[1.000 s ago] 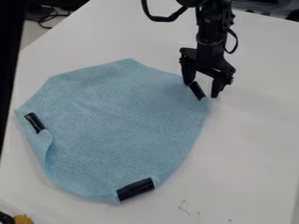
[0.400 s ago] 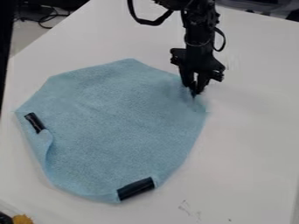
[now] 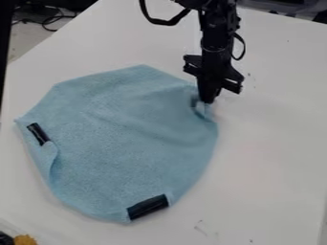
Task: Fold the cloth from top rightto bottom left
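Observation:
The black gripper (image 3: 208,99) hangs at the upper right edge of the light blue cloth (image 3: 127,139), shut on the cloth's top right corner, which is bunched and slightly creased around the fingertips. Most of the cloth lies spread on the table. A strip of black tape (image 3: 148,207) marks its bottom edge, and another black tape piece (image 3: 38,134) is at its left edge, where the border curls inward. The tape at the gripped corner is hidden by the gripper.
The white table (image 3: 275,143) extends on all sides of the cloth. A yellow-brown object (image 3: 26,239) sits at the bottom left corner. Black cables (image 3: 48,18) lie beyond the table at the upper left.
The gripper has closed on the top right corner and moved slightly left. That corner has been drawn inward with it, and creases have formed across the cloth's right part.

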Controlling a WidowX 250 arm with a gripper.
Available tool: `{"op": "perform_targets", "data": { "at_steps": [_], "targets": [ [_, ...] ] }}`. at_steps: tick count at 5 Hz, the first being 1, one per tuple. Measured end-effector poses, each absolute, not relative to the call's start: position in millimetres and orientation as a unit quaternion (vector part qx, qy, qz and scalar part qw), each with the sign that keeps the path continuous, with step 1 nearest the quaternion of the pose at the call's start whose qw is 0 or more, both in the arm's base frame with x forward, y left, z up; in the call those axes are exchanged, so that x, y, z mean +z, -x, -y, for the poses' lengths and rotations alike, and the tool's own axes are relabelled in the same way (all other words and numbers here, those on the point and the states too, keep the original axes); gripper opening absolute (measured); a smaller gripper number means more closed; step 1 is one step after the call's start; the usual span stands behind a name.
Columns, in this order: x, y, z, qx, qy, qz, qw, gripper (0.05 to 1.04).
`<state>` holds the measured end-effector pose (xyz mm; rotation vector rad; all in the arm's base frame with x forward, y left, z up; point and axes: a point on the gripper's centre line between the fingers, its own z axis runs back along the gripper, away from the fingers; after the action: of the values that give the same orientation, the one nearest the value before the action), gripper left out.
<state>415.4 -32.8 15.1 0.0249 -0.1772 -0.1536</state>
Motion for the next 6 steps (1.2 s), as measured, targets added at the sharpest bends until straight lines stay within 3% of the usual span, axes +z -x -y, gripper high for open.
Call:
{"op": "perform_targets", "data": {
  "at_steps": [1,2,3,5,6],
  "targets": [
    [62.2,-406.1,36.6,-0.053,-0.032,0.127,0.990,0.060],
    [102.3,-375.7,10.2,0.013,-0.030,0.178,0.984,0.058],
    [123.3,-336.0,-39.6,0.094,-0.023,0.213,0.972,0.058],
    [113.2,-238.1,-134.0,0.244,-0.001,0.224,0.944,0.058],
    [99.2,-205.4,-179.0,0.290,0.013,0.223,0.931,0.058]
  ]
}}
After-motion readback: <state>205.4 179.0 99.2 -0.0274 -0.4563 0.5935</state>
